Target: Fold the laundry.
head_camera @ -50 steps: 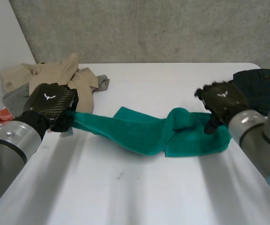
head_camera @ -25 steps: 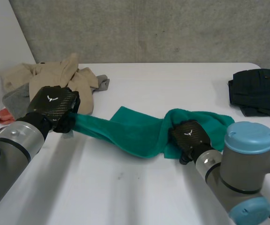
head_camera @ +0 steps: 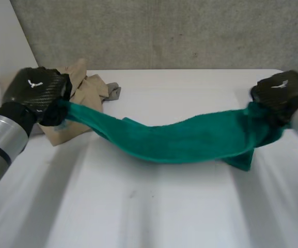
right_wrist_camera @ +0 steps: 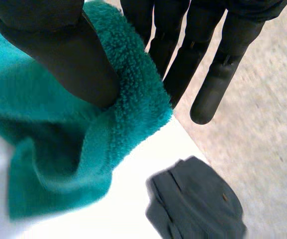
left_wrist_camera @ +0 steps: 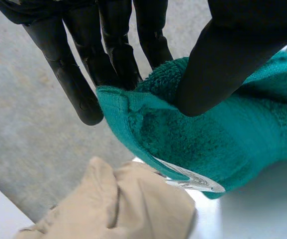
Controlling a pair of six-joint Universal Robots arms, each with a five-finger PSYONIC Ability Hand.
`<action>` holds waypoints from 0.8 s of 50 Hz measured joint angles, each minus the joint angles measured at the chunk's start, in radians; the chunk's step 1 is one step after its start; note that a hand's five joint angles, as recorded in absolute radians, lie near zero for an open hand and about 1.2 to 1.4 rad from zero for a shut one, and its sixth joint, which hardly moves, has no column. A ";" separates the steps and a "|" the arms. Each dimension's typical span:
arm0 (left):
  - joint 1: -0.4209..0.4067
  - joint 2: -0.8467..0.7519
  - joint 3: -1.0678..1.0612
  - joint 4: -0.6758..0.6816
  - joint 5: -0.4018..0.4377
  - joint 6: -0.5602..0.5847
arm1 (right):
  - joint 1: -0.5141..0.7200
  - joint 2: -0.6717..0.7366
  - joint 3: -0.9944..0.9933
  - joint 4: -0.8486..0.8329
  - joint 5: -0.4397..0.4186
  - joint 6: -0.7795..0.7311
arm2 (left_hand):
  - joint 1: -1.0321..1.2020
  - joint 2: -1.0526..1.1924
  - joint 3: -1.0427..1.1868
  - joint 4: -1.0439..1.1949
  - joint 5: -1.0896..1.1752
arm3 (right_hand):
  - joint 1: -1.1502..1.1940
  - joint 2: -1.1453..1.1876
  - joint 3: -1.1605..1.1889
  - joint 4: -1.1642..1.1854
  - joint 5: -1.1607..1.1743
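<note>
white table spreads beneath a green towel pulled long and sagging midway. left hand pinches one towel end beside the beige clothes; right hand pinches the other end near a dark garment.

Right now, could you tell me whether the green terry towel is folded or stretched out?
Stretched out: the green terry towel sags between the left robot hand and right robot hand, each pinching one end.

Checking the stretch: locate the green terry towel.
Head view: the green terry towel is stretched across the white table, ends pinched by left hand, near beige clothes, and right hand.
</note>
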 measured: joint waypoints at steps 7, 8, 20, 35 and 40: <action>0.015 0.037 0.004 -0.091 0.008 0.008 | -0.184 -0.029 -0.151 0.361 -0.146 -0.108 | 0.000 0.000 0.000 0.000 0.000 | 0.000 0.000 0.000 0.001 0.000; 0.014 0.026 0.003 -0.101 0.009 0.009 | -0.199 -0.023 -0.155 0.378 -0.159 -0.126 | 0.000 0.000 0.000 0.000 0.000 | 0.000 0.000 0.000 0.001 0.000; -0.064 -0.375 0.227 -0.124 -0.047 0.110 | -0.212 0.229 -0.179 0.233 -0.128 -0.213 | 0.000 0.002 0.004 0.000 0.000 | 0.000 0.000 0.000 0.001 0.000; -0.110 -0.653 1.037 0.235 -0.214 0.174 | -0.122 0.283 -0.381 -0.842 0.054 -0.177 | 0.000 0.003 0.004 0.001 0.000 | 0.000 0.000 0.005 0.002 0.016; -0.114 -0.648 1.060 0.363 -0.212 0.168 | -0.109 0.277 -0.370 -0.972 0.010 -0.156 | 0.000 0.003 0.004 0.001 0.014 | 0.000 0.000 0.005 0.002 0.024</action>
